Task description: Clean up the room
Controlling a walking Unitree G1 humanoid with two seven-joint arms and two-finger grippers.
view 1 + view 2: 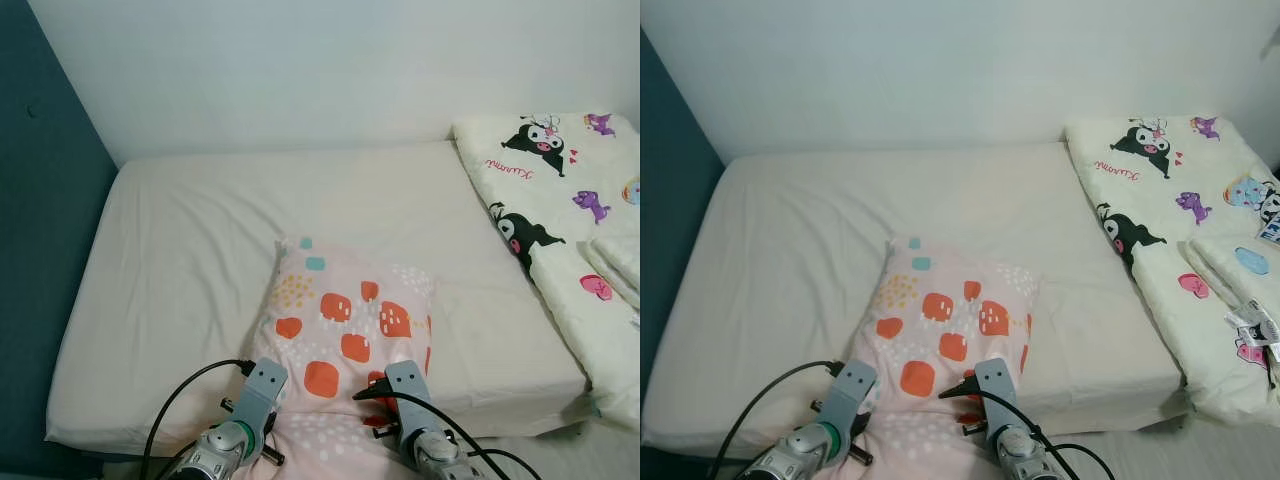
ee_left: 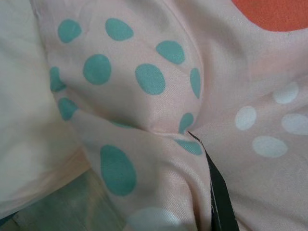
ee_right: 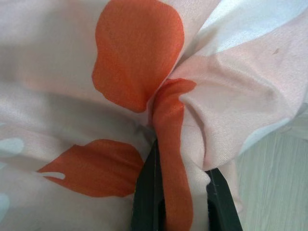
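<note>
Both the left gripper [image 1: 262,400] and right gripper [image 3: 185,197] pinch the pink cloth pillow with orange and teal spots [image 1: 340,330] on the white-sheeted bed [image 1: 180,270].

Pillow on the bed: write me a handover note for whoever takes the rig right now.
Left gripper: jaws shut on the pillow, left side edge by the teal dots.
Right gripper: jaws shut on the pillow's right side edge, fabric bunched between them.
Pillow lies on the mattress, near edge, far end resting flat.
Cartoon-print quilt lies along the robot's right side of the bed.
Done: pillow gripped at both side edges.
Left: likely place the pillow properly, then release.
</note>
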